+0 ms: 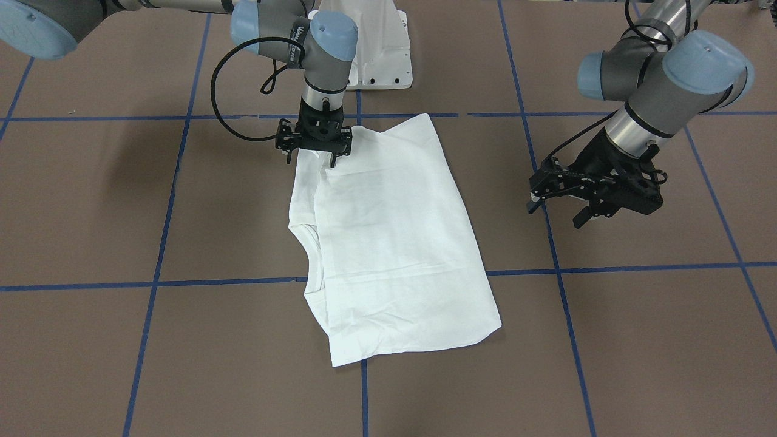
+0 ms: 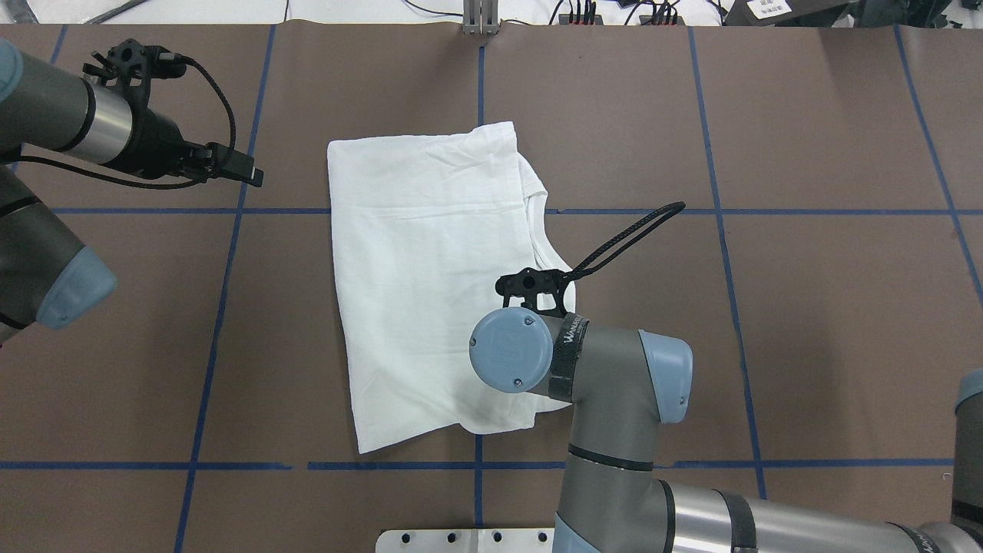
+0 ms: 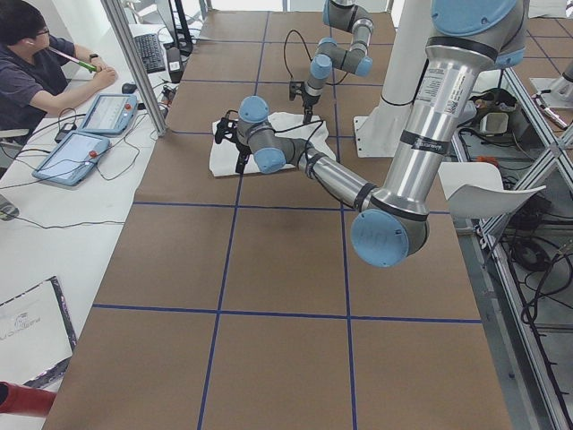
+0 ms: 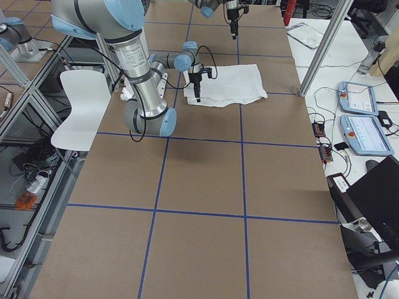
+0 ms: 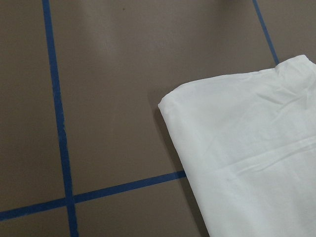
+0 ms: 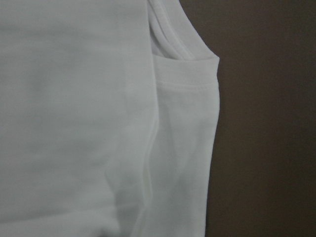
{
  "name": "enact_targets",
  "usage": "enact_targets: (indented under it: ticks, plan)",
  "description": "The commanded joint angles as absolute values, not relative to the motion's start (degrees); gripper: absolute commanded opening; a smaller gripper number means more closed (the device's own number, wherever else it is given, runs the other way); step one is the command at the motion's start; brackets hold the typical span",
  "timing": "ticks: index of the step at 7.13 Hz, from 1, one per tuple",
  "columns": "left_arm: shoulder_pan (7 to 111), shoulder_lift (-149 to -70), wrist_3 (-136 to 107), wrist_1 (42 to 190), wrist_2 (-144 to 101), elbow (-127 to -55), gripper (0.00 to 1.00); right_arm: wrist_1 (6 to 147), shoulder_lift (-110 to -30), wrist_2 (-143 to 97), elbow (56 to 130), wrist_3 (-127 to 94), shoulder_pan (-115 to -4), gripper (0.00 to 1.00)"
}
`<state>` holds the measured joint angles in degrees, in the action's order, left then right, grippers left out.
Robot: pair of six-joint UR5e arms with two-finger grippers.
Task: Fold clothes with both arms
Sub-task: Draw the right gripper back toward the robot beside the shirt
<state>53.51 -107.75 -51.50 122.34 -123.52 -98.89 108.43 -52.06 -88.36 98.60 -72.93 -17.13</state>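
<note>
The white T-shirt (image 1: 388,243) lies folded into a long rectangle on the brown table, with its neck opening (image 1: 305,240) at one long edge. No black text shows on the shirt. My right gripper (image 1: 312,161) points straight down at the shirt's corner nearest the robot, with its fingers apart at the cloth. In the overhead view the wrist (image 2: 530,288) hides them. The right wrist view shows the shirt (image 6: 98,123) up close. My left gripper (image 1: 556,216) is open and empty, hovering beside the shirt and apart from it (image 2: 238,167). The left wrist view shows the shirt's far corner (image 5: 247,148).
The white pedestal base (image 1: 376,48) stands at the robot's edge of the table. Blue tape lines (image 1: 158,282) divide the brown surface. An operator (image 3: 36,63) sits at a side desk with tablets (image 4: 361,118). An aluminium post (image 4: 324,43) stands at the table's edge.
</note>
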Motion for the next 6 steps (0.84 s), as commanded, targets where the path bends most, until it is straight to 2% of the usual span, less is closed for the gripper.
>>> enact_targets:
  ticks: [1,4,5,6]
  plan:
    - [53.0,-107.75,-51.5,122.34,-123.49,-98.79,1.0,120.36,-53.77,-88.68,102.98,-67.36,-17.14,1.0]
    - [52.04,-107.84,-52.81,122.43,-123.4,-99.14,1.0,119.89,-56.08,-88.68,108.95,-65.31,-17.92,1.0]
    - [49.25,-107.93,-55.69,122.43,-122.62,-100.36,1.0,115.45,-56.42,-89.55,110.29,-65.91,-18.8,1.0]
    - [46.17,-107.76,-59.38,122.26,-120.61,-102.98,1.0,106.35,-60.43,-91.47,112.83,-66.27,-19.42,1.0]
